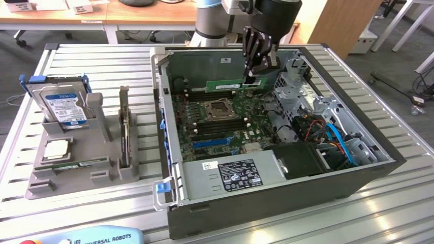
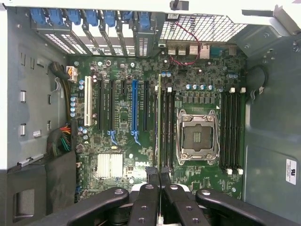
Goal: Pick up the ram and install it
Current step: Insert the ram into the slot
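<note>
My gripper point(image 1: 250, 79) reaches down into the open computer case point(image 1: 169, 168) and is shut on the ram point(image 1: 227, 85), a long thin green stick held by one end. In the wrist view the ram point(image 2: 158, 122) shows edge-on as a thin green line running away from my fingers point(image 2: 146, 197). It lies along the black memory slots point(image 2: 167, 127) beside the empty CPU socket point(image 2: 197, 136). I cannot tell whether it touches a slot. More memory slots point(image 2: 233, 132) lie on the socket's other side.
A grey holder point(image 1: 40, 188) stands on the slatted table at the exterior view's left. It carries a hard drive point(image 1: 64, 104), a CPU point(image 1: 56, 148), a dark expansion card point(image 1: 124, 129) and another green stick point(image 1: 74, 163). Drive cage and cables point(image 1: 332, 137) fill the case's right side.
</note>
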Available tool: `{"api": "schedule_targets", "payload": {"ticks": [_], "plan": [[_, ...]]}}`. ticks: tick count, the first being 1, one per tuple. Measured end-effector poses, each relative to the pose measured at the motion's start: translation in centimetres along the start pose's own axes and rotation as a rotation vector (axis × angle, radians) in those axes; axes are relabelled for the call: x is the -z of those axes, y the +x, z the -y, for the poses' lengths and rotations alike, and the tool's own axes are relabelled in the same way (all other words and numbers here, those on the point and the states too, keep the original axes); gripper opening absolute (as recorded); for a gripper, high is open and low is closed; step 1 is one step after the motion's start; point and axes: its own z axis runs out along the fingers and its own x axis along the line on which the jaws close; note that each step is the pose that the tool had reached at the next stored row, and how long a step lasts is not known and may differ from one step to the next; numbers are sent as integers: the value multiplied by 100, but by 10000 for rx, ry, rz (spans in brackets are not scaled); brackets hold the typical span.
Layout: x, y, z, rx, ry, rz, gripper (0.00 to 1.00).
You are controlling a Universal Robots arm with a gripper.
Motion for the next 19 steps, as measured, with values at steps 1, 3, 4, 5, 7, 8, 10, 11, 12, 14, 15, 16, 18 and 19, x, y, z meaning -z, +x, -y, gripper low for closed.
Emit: {"api": "schedule_targets", "payload": {"ticks": [1, 3, 4, 5, 7, 8, 10, 11, 12, 14, 15, 16, 18, 19], "plan": [[0, 0, 0, 0, -1, 1, 11], [-2, 0, 0, 1, 1, 5, 11], [-8, 0, 0, 1, 1, 9, 11], [-13, 0, 1, 1, 0, 8, 11], [-26, 1, 1, 1, 0, 8, 11], [-35, 1, 1, 0, 0, 8, 11], [-61, 2, 3, 1, -1, 7, 11], [-77, 3, 3, 0, -1, 6, 11], [-96, 4, 4, 1, -1, 6, 11], [-121, 4, 5, 1, 0, 7, 11], [-126, 5, 6, 2, 0, 6, 11], [-133, 5, 5, 1, 0, 7, 11], [-148, 6, 6, 1, 0, 7, 11], [-156, 6, 6, 1, 0, 8, 11]]}}
